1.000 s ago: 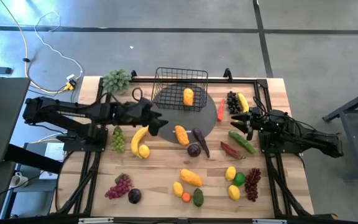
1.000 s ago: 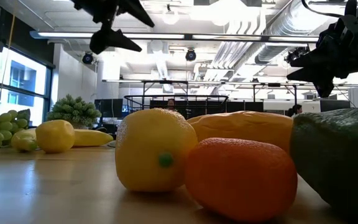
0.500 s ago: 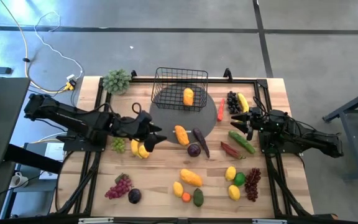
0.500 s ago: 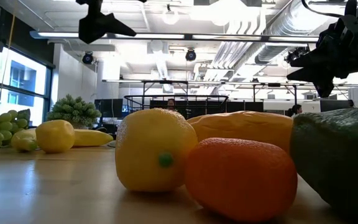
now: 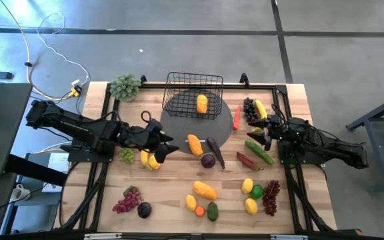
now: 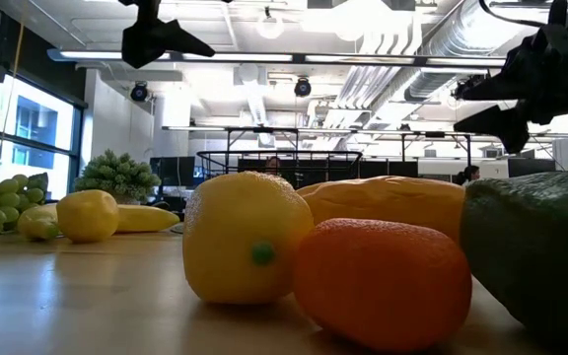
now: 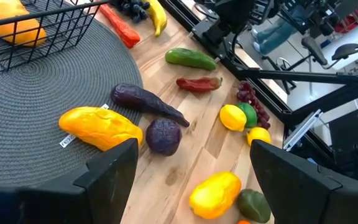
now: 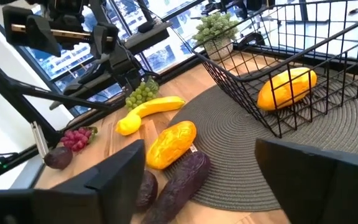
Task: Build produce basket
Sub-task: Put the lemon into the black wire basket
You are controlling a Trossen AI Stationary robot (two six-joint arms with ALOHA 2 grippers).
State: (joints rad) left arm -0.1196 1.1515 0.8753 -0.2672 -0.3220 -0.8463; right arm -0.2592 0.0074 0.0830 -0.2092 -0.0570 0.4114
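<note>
Left gripper: fingers wide apart, nothing in them, hanging above the board just beside the banana and lemon, pointed toward the orange mango on the mat's edge.
Right gripper: jaws spread too, empty, sitting over the green cucumber, close to the dark grapes.
Basket: black wire one at the far side of the round mat, upright.
Done so far: just one orange mango inside it, so pretty early days I'd say.
Still out: basically everything else. Eggplant, red chili, green grapes, red grapes, avocado, more lemons and mangoes near the front edge.
Guess: the left arm looks lined up for the next pick, probably the mango or banana.
</note>
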